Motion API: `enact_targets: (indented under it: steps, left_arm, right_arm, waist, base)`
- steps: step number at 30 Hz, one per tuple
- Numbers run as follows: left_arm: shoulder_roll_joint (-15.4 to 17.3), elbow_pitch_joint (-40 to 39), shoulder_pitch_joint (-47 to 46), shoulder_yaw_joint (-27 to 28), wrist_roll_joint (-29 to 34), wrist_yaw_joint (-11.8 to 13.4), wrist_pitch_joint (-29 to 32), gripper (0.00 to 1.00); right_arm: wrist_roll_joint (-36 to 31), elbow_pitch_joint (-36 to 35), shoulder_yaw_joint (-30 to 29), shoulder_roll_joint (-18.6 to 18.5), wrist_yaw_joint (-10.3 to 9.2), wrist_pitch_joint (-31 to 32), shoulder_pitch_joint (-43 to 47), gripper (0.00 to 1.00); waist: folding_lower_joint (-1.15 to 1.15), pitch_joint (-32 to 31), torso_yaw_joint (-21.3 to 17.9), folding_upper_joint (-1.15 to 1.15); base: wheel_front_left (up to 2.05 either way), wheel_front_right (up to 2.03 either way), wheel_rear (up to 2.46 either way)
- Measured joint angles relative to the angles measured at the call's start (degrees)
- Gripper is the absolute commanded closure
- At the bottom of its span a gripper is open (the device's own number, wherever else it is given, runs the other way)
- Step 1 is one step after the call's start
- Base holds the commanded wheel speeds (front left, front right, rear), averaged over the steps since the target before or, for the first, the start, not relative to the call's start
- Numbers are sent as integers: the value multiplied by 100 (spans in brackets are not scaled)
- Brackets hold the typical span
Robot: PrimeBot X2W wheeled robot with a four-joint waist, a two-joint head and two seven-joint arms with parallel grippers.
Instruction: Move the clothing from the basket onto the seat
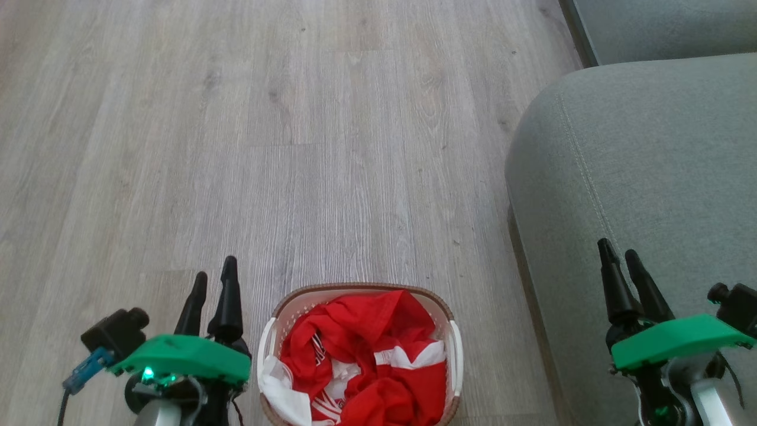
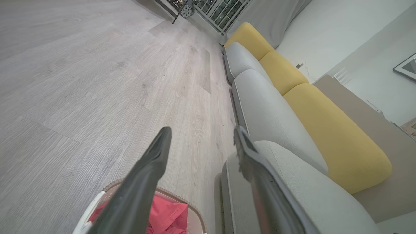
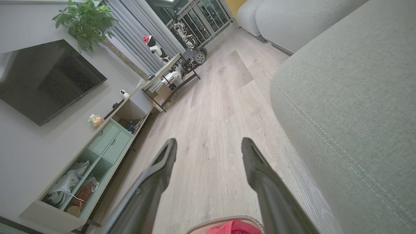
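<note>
Clothing (image 1: 378, 331), red with white bands, lies bunched in the basket (image 1: 361, 288), which stands on the wood floor (image 1: 236, 148) near the front edge of the seat (image 1: 650, 165). The left gripper (image 1: 215, 267) hangs just beside the basket's left handle and the right gripper (image 1: 617, 248) over the seat. Both have their fingers spread apart and hold nothing.

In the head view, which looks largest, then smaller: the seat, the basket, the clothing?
1. seat, by far the largest.
2. basket, partly cut off by the bottom edge.
3. clothing, only slightly smaller, since it nearly fills the basket.
</note>
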Motion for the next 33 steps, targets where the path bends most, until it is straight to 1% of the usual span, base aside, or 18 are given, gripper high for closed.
enact_targets:
  steps: [17,25,33]
  left_arm:
    - [4,-98,-25,-293,1113,202,-286,0]
    - [8,-170,-65,-357,1562,258,-388,0]
    - [14,-288,-121,-505,2160,360,-539,0]
  right_arm:
    - [-954,-102,129,-123,0,-270,-8,0]
    - [-1340,-171,175,-180,0,-413,-45,0]
    - [-1840,-270,238,-236,0,-554,-117,0]
  waist:
    - [0,18,-21,0]
    - [0,29,-22,0]
    - [0,60,-24,0]
  base:
    - [0,0,0]
    - [0,0,0]
    - [0,0,0]
